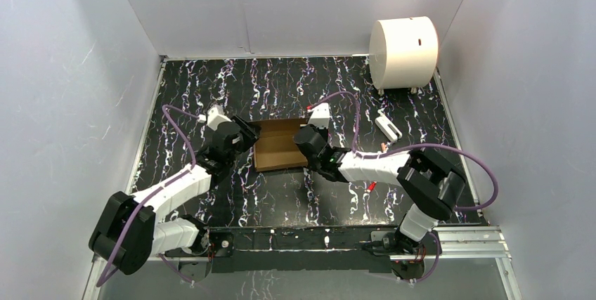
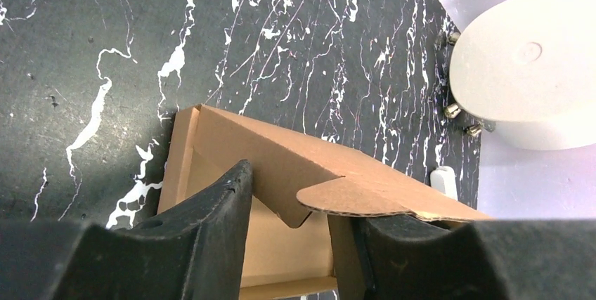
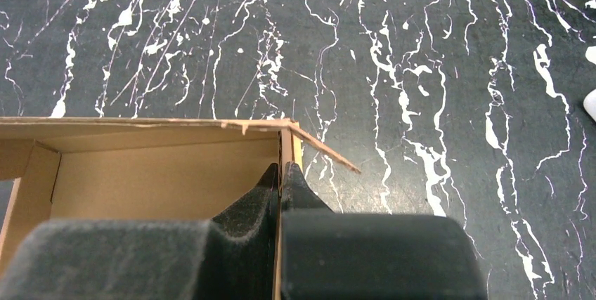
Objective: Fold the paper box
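Observation:
The paper box (image 1: 277, 147) is a brown cardboard tray with raised walls, lying mid-table between both arms. My left gripper (image 1: 247, 135) is at its left side. In the left wrist view the jaws stand open (image 2: 302, 205); a slanted wall (image 2: 281, 156) and a rounded flap (image 2: 351, 194) run between and over the black fingers (image 2: 211, 230). My right gripper (image 1: 308, 142) is at the box's right wall. In the right wrist view it is shut (image 3: 281, 171) on that thin upright wall (image 3: 287, 147), one finger inside the box (image 3: 154, 173) and one outside.
A large white cylinder (image 1: 403, 53) stands at the back right, also in the left wrist view (image 2: 523, 75). A small white piece (image 1: 388, 126) lies right of the box. Small red bits (image 1: 370, 186) lie near the right arm. White walls enclose the black marbled table (image 1: 281, 89).

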Robot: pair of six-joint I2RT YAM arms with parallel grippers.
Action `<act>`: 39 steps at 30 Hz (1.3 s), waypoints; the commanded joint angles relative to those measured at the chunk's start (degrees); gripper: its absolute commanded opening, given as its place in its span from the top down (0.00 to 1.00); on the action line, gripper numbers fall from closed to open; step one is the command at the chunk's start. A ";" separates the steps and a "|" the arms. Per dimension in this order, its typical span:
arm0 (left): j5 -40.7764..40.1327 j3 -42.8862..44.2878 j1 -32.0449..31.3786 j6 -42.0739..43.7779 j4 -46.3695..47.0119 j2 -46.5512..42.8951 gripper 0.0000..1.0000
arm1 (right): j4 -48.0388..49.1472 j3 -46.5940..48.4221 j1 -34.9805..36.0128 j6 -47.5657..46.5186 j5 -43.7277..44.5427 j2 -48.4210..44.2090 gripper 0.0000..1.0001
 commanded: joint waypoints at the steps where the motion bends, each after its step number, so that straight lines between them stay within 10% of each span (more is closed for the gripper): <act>1: 3.94 -1.47 -1.38 -2.98 3.57 -1.08 0.60 | -0.84 -2.51 1.67 2.15 -3.74 -0.70 1.00; 21: 7.38 -8.94 -1.42 3.37 -2.88 -13.75 0.49 | -0.16 -8.16 3.47 1.66 -2.66 -2.78 1.00; 30: 7.16 -8.90 -1.16 6.04 -17.29 -27.32 0.35 | -3.32 -10.27 3.54 0.75 -7.58 -8.27 0.57; 39: 3.83 -4.69 -0.81 9.48 -29.04 -33.78 0.22 | -5.98 -10.44 3.49 0.23 -9.49 -18.40 0.50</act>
